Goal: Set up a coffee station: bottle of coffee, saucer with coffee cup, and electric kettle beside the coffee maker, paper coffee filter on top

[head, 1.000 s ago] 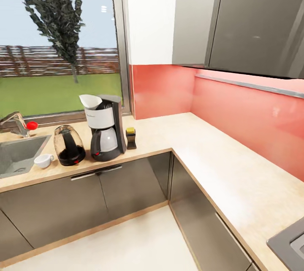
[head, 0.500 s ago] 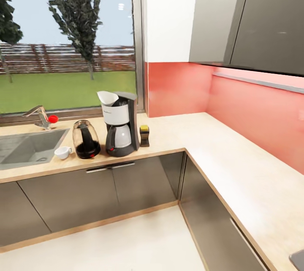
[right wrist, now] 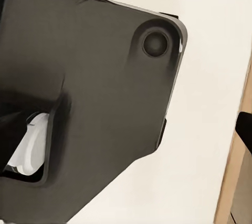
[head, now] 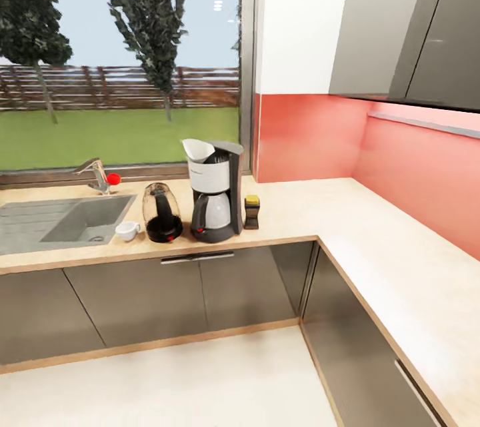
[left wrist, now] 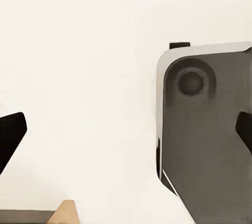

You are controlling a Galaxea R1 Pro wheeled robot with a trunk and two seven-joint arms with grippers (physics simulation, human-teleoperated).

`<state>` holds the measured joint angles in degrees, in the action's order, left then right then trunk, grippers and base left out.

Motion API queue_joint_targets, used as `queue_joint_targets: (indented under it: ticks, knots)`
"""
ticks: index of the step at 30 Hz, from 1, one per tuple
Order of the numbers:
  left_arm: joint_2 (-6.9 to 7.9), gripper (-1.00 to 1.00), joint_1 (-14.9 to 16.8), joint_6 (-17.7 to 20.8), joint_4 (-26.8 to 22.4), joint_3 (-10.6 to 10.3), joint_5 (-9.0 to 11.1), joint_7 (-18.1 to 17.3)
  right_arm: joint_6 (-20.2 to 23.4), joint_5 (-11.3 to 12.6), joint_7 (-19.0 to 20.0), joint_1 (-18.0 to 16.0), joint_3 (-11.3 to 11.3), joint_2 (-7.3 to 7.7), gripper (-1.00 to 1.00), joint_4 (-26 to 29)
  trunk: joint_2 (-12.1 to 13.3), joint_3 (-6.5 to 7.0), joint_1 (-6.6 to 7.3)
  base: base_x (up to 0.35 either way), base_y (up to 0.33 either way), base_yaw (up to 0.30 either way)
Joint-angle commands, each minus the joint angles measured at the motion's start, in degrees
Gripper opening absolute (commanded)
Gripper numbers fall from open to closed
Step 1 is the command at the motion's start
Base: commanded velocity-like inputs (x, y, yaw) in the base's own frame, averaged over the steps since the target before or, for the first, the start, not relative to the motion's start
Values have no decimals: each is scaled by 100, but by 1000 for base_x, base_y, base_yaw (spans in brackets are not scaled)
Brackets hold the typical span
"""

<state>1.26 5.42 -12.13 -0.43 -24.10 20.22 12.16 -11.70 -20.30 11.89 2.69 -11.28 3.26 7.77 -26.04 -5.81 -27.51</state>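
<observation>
Much bare countertop stretches beside the coffee maker.

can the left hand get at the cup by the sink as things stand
Probably not yet. The cup sits on the counter between the sink and the kettle, with open floor in front of the cabinets. The left wrist view looks down at floor and the robot's base, so driving closer seems needed first.

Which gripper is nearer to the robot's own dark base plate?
Right, probably: the right gripper hangs over the base plate; the left gripper hangs over floor beside it.
</observation>
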Motion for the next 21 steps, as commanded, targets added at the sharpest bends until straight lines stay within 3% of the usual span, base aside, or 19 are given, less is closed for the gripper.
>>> queue_joint_targets:
  ticks: [1, 21]
  knots:
    - [2, 100, 3, -13, -1, -47, 42, 15, -8, -45, 32, 3, -50, -1, 100, 14, -9, -16, -4, 119, 222, 214]
    - [-28, 100, 3, -44, -35, -26, 52, 6, -8, -45, 33, 3, -41, -10, 100, 14, -9, -148, -4, 74, 317, 211]
